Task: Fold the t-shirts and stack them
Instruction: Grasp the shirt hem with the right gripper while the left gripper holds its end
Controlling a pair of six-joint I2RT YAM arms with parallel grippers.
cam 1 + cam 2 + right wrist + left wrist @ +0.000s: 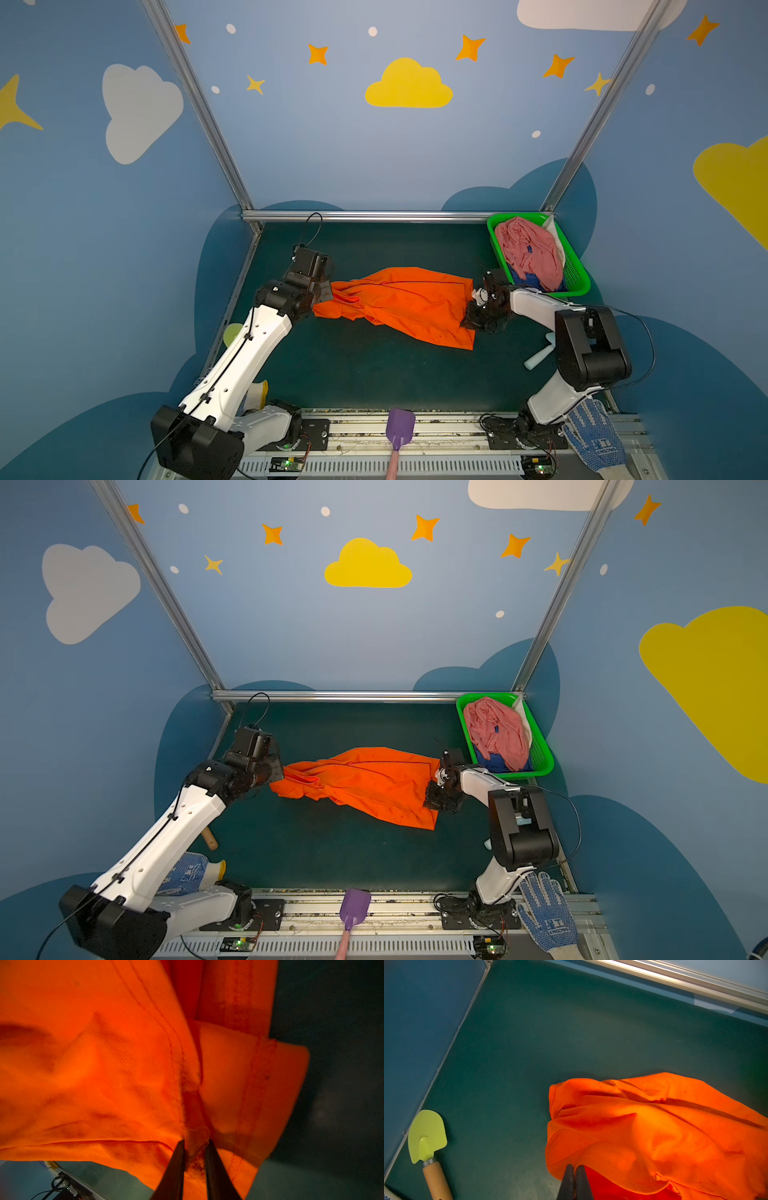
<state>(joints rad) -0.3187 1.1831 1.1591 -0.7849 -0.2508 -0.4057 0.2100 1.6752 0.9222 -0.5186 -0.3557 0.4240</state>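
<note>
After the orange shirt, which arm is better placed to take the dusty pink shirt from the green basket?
Right. The green plastic mesh basket with the crumpled dusty pink shirt stands just beside the right gripper; the left gripper pinches the bright orange shirt far from it.

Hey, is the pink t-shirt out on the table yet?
No, the pink t-shirt lies crumpled inside the green basket; only the orange t-shirt lies outside it.

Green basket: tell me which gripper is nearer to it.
Right. The right gripper sits just beside the green basket; the left gripper holds the far end of the orange shirt.
</note>
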